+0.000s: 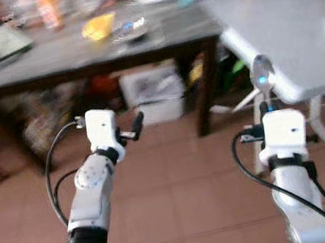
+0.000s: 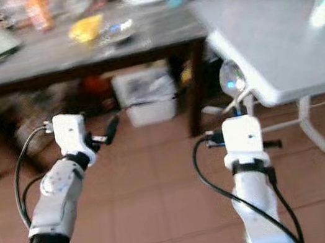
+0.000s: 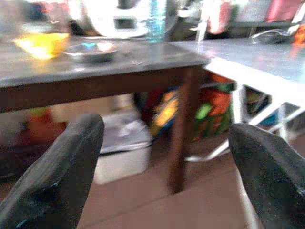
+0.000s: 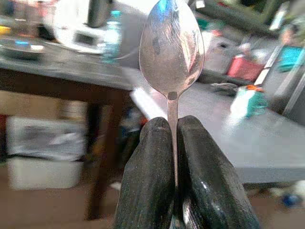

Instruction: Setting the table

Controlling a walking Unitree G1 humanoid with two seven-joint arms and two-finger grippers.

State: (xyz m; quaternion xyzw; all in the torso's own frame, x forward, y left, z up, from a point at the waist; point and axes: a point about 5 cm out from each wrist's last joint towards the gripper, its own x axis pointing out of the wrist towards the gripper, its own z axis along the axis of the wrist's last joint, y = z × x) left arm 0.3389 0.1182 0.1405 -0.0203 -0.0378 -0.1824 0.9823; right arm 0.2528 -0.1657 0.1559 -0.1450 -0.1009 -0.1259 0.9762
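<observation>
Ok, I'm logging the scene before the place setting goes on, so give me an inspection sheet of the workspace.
Surface: grey table ahead on the robot's right, its near part bare; blurred small items at its far edge.
Job's things: spoon, bowl end forward, handle clamped in the right end effector, near the grey table's corner.
Clutter: dark wooden table carries a yellow object, a shallow dish, a white appliance and a bottle.
Grippers: left end effector open, holding nothing, raised over the floor.
Cables: black cables loop along both forearms.
Surroundings: tiled floor; white bin and colourful items under the dark table.
</observation>
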